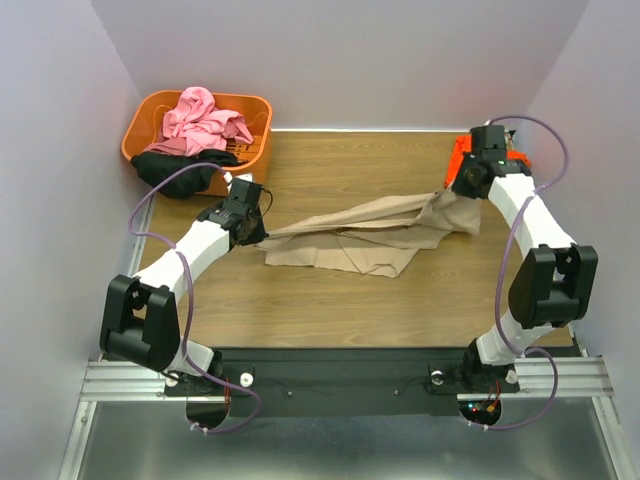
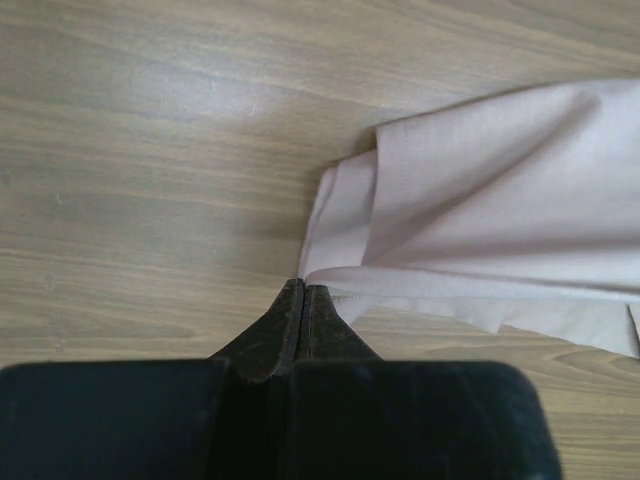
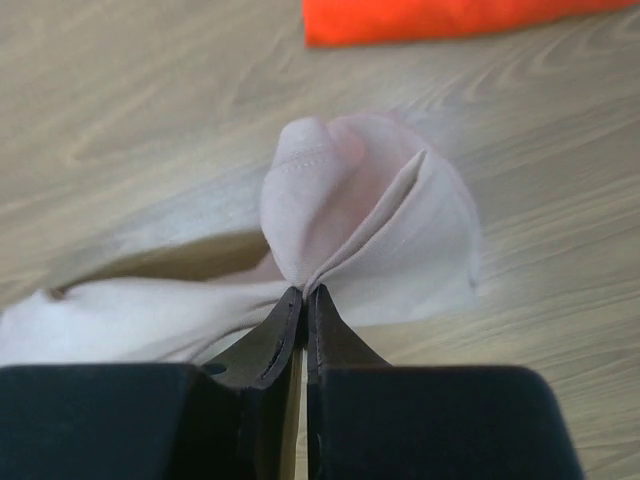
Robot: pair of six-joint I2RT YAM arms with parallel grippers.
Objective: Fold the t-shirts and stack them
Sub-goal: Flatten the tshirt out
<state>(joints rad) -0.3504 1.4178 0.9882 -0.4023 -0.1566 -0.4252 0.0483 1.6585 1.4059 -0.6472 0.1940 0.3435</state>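
- The left gripper (image 2: 302, 291) was clamped shut on the left edge of the tan t-shirt (image 1: 372, 238). The right gripper (image 3: 305, 293) pinched a bunched fold at its right end.
- The shirt lay stretched between them across the middle of the table (image 1: 330, 310), rumpled and not yet folded.
- Beyond the right gripper, the orange-red t-shirt (image 3: 450, 18) lay flat, apparently folded; it looked like the only finished piece.
- At the far left, the pink t-shirt (image 1: 205, 118) and black t-shirt (image 1: 175, 168) sat heaped in the basket (image 1: 150, 105), so most of the task seemed left.

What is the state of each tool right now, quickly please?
Left tool: closed, pinching an edge of the tan t-shirt.
Right tool: closed, pinching a bunched fold of the same tan t-shirt.
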